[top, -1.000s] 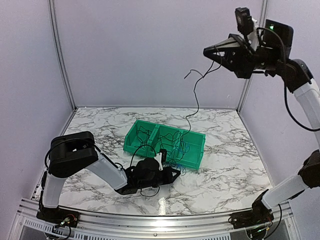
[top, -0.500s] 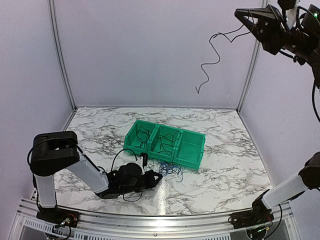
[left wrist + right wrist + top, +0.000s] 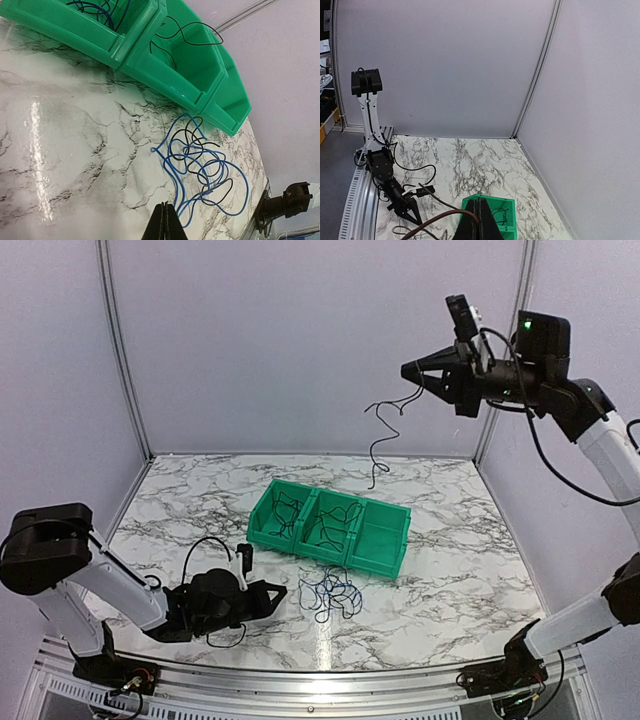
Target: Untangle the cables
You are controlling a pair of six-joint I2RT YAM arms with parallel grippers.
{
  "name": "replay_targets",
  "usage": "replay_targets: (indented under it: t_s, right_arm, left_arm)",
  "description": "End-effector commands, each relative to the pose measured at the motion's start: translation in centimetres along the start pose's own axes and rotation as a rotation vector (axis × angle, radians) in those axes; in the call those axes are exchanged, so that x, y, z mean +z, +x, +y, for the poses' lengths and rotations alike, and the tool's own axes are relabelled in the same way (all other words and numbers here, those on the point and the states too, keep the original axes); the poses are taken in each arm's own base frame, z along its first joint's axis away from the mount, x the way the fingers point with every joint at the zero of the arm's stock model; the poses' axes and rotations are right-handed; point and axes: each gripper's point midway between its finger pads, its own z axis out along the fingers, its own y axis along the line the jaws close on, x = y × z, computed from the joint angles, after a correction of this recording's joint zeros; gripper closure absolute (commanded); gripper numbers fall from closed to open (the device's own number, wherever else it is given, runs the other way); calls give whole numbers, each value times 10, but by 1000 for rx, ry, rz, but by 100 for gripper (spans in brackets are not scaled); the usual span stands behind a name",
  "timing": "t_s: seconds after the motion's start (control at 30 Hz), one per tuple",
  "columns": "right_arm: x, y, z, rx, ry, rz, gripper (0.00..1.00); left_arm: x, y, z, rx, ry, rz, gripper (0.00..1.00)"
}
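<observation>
A loose tangle of blue and black cables (image 3: 330, 595) lies on the marble table just in front of the green bins (image 3: 385, 508). In the left wrist view the same tangle (image 3: 205, 165) spreads beyond my left gripper (image 3: 165, 206), which is shut, with a blue strand running along its right side and nothing seen between its tips. From above, the left gripper (image 3: 282, 592) rests low on the table, left of the tangle. My right gripper (image 3: 407, 369) is high in the air, shut on one black cable (image 3: 372, 465) that hangs free above the bins.
The green bins (image 3: 200, 75) form a row of three compartments; the left and middle ones hold thin cables. Grey walls enclose the table at the back and sides. In the right wrist view the held cable (image 3: 445, 219) trails left from the gripper (image 3: 480, 204).
The right gripper came down and left from the top right corner with the black cable hanging from it. The left gripper slid back to the left, away from the tangle.
</observation>
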Motion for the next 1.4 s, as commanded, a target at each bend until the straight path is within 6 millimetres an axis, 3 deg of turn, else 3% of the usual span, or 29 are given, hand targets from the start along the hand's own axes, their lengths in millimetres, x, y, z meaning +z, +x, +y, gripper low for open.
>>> replay_targets:
  t_s: [0.0,0.17,0.3,0.57,0.8,1.03,1.23,1.37]
  right_arm:
    - [11,36,-9,33,20,26,100]
    - [35,85,-21,108,3,66,100]
    - [54,116,-33,167,-18,100,100]
    - [90,185,-57,269,-37,205,100]
    - [124,269,-64,403,-87,319,100]
    - [141,322,-70,412,-44,454,99]
    - [136,343,-64,344,18,563,69]
    - [126,345,-65,223,114,664,60]
  left_arm:
    - [-17,2,23,39,-75,3,92]
    - [-28,4,41,47,-134,9,78]
    - [-36,0,45,50,-148,-4,72]
    - [-43,-6,49,72,-167,-27,70]
    - [-43,-5,51,93,-178,-20,70]
    - [-44,-2,55,94,-189,-9,70]
    - [-46,-3,58,97,-196,-14,69]
    - [-44,-4,55,112,-195,-14,69]
